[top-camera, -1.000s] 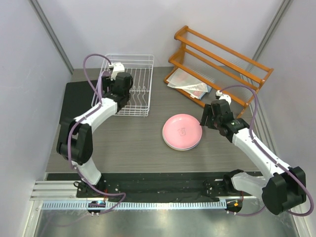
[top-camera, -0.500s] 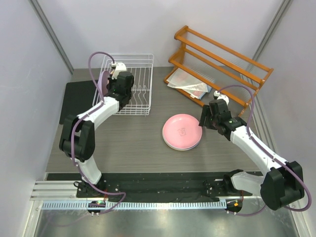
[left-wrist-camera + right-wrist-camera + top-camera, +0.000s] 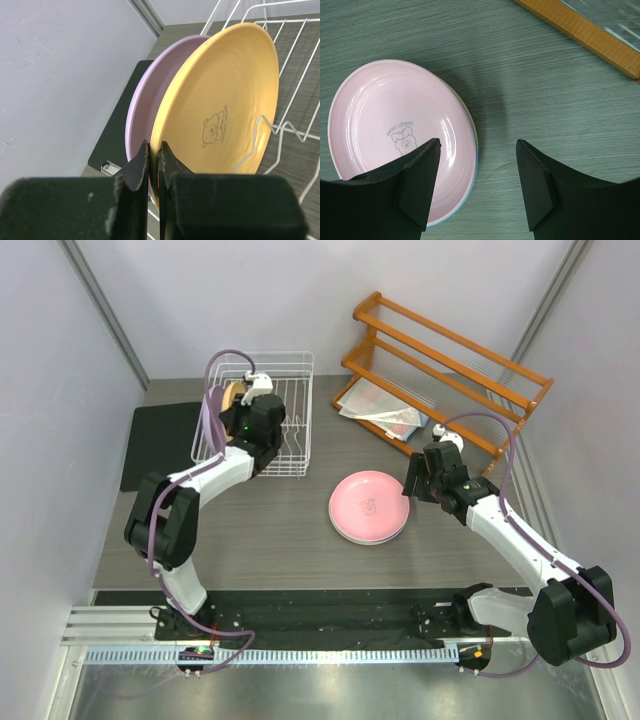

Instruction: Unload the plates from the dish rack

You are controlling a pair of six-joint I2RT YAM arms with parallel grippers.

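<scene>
Left gripper (image 3: 152,148) clamped on yellow plate (image 3: 225,100) rim, upright in rack (image 3: 290,412); lilac plate (image 3: 149,95) just behind; right gripper (image 3: 479,144) fingers spread, empty, over pink plate (image 3: 380,115) edge.

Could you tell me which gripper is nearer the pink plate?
Right. The right gripper hovers open at the right edge of the pink plate; the left gripper is away at the dish rack, shut on a yellow-orange plate.
</scene>
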